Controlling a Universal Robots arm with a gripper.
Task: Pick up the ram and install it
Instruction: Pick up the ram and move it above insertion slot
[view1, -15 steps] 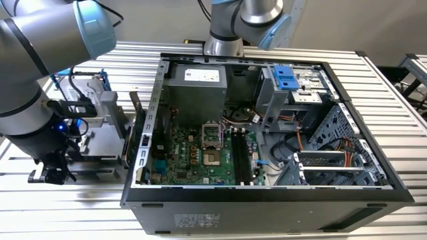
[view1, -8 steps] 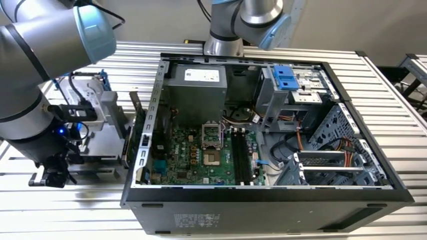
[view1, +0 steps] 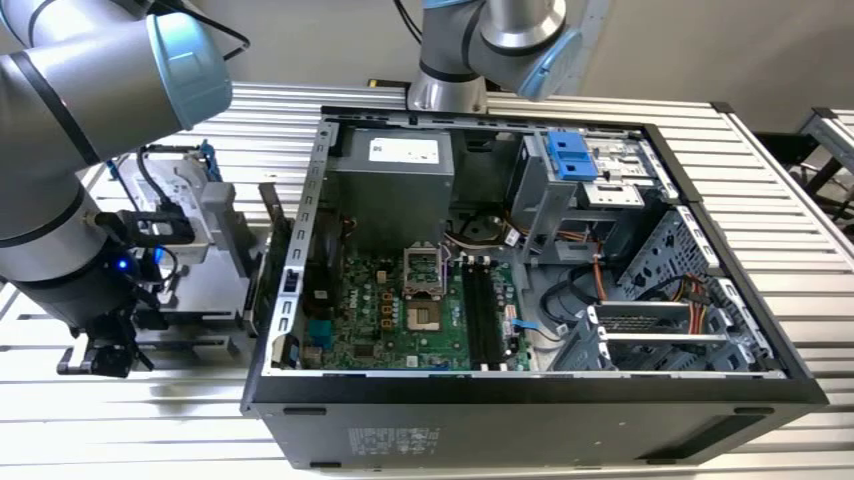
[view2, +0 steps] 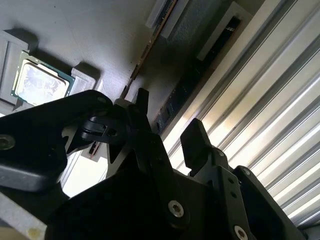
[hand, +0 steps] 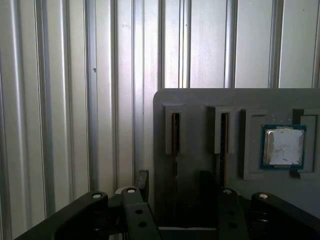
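Grey-green ram (hand: 175, 131) stands in grey tray (hand: 200, 100), ungrasped; tool (hand: 174, 186) open, empty, poised over it. Computer case (view1: 534, 400) memory slots (view1: 487, 315) apparently unfilled; pickup and installation outstanding.

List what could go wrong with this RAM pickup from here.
1. The open gripper hangs over the ram, which stands on edge in the grey tray. A second stick stands in the next slot, so one finger may knock it on the way down.
2. The other finger sits right by the tray's edge and might catch on it.
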